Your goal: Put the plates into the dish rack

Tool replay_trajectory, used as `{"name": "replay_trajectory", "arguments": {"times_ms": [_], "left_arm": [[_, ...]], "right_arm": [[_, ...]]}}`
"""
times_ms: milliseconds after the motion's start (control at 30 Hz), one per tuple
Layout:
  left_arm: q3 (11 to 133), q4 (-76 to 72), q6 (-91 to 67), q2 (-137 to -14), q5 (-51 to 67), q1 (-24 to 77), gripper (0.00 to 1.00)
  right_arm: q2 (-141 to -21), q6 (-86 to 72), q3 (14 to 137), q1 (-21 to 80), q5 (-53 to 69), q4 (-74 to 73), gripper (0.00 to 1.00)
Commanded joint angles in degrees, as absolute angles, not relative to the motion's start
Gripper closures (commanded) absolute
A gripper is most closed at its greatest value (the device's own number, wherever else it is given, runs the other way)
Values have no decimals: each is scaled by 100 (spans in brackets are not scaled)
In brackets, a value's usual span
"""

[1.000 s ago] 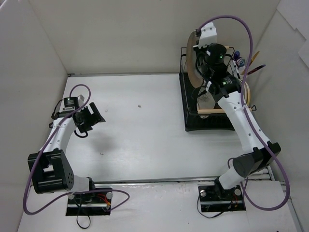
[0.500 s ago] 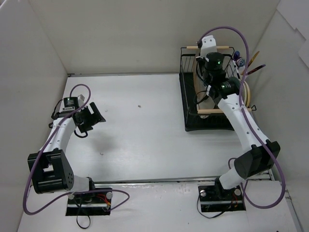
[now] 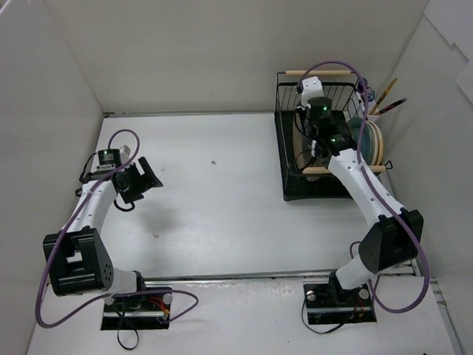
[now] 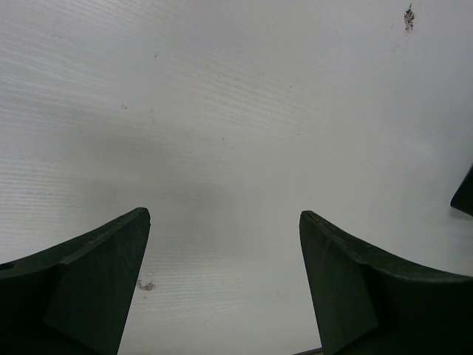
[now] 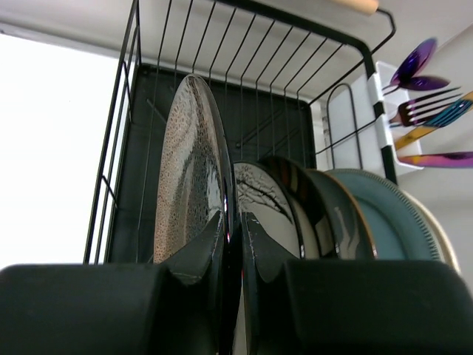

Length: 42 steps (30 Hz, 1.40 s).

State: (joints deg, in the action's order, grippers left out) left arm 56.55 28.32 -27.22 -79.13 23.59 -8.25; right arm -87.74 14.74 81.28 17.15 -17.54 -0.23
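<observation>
Right gripper (image 5: pixel 230 222) is pinched shut on the rim of the bronze plate (image 5: pixel 188 170), 1 finger on each face. The plate stands upright on edge inside the dish rack (image 5: pixel 126 111), in the slot nearest the rack's left wire wall. Whether its lower edge sits on the tray I cannot tell, since the fingers hide it.

Just beside it, 5 more plates stand on edge in a row: a dark floral plate (image 5: pixel 259 196) next to it, then 2 dark ones, a teal plate (image 5: pixel 384 214) and a pale rim at the far right. Cutlery (image 5: pixel 429 111) sticks out of the side cup.

Left gripper (image 4: pixel 224 216) hangs with its jaws wide over the bare white table (image 3: pixel 222 192), well apart from the rack and holding nothing.

No plate lies on the table in the overhead view, so the loading looks nearly done. By my reading, what remains is to let go of this last plate and draw the arm clear without nudging its neighbour.
</observation>
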Motion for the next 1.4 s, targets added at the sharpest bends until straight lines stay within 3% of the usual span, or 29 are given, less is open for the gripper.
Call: {"name": "replay_trajectory", "arguments": {"times_ms": [0,933,1133,1367], "left_arm": [[5748,2645,-2689,-7901,2434,-844,22],[5713,2470,-2830,-8077,2725,-844,23],[5722,2470,-2830,-8086,2742,-844,23],[5695,2461,-2830,-8051,2751,-844,23]], "right_arm": [[-8288,1275,8227,1670,-1802,1345,100],[-7743,545,7049,1714,-1574,879,100],[-7848,519,7268,1775,-1459,835,82],[-8103,554,7576,1925,-1433,695,71]]}}
